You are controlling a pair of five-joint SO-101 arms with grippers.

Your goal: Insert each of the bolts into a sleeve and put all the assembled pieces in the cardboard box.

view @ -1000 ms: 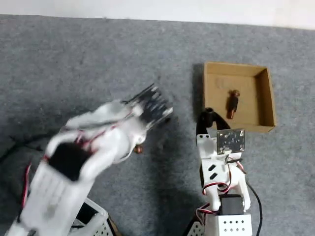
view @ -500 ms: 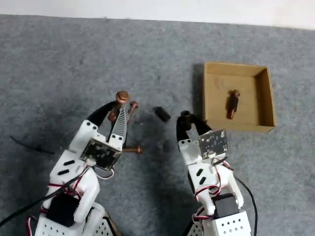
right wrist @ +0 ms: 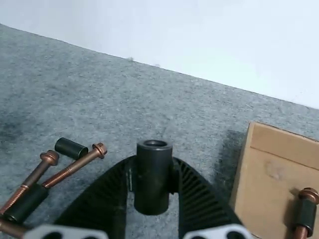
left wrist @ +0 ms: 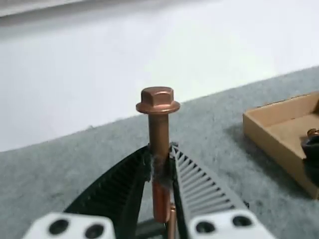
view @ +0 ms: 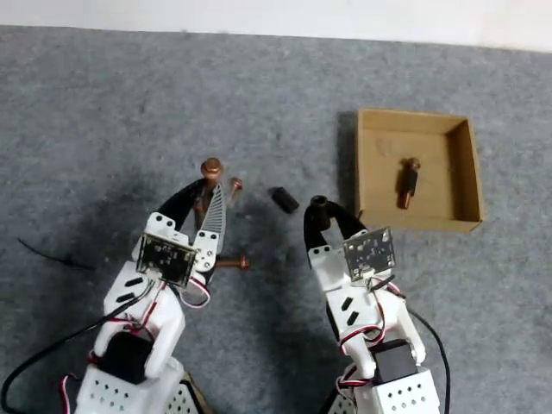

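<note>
left gripper (left wrist: 159, 149) is pinching an upright copper hex-head bolt (left wrist: 158, 105); right gripper (right wrist: 152, 167) is clamping a black cylindrical sleeve (right wrist: 151, 184), brown cardboard box (right wrist: 271, 194) lying beside it.

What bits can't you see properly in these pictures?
High view: the lying bolt has one end under the left gripper, which grips the held bolt; the right gripper mostly hides the sleeve.
Left wrist view: the cardboard box is cut off by the edge.
Right wrist view: the assembled piece is cut off by the edge.
</note>
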